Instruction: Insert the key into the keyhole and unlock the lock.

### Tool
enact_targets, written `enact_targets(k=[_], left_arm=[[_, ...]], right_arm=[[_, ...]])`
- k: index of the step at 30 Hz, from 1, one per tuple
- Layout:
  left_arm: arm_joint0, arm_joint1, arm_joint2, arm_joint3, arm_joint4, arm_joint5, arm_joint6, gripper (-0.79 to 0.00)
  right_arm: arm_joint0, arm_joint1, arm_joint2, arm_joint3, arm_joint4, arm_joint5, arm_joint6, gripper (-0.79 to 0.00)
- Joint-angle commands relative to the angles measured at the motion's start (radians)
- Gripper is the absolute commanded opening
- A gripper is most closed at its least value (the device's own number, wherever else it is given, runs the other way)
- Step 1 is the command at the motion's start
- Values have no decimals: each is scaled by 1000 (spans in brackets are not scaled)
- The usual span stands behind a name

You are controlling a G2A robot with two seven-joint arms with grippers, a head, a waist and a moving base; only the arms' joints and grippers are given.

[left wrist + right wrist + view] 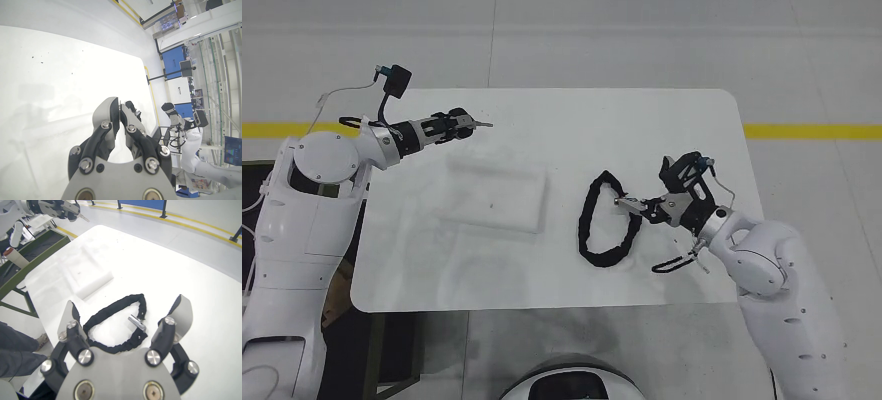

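A black fabric-covered chain lock [604, 222] lies in a loop on the white table [642, 120], right of centre. Its silver lock cylinder [137, 323] joins the two ends of the loop [113, 313]. My right gripper [640, 206] stands open well above that end, and the cylinder lies on the table below its spread fingers [181, 308]. My left gripper [464, 123] hangs over the table's far left corner, shut on a small metal key [482, 124] whose blade points toward the table's middle. In the left wrist view the key [119, 111] shows edge-on between the pads.
A white foam block [492, 195] lies flat between the two arms, left of the chain. A green-framed cart [34, 256] stands off the table's left side. Bare tabletop lies behind and in front of the chain.
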Motion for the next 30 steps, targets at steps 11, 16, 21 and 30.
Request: enact_targets(k=[11, 16, 21, 30], left_arm=[[0, 0, 0, 0, 0, 0, 0, -785], [0, 0, 0, 0, 0, 0, 0, -785], [0, 0, 0, 0, 0, 0, 0, -785], [0, 0, 0, 0, 0, 0, 0, -785]], right_arm=[[-2, 0, 0, 0, -1, -1, -4, 0], [-2, 0, 0, 0, -1, -1, -4, 0], [-87, -2, 13, -16, 217, 8, 6, 0], [-61, 19, 92, -25, 482, 128, 345, 0]])
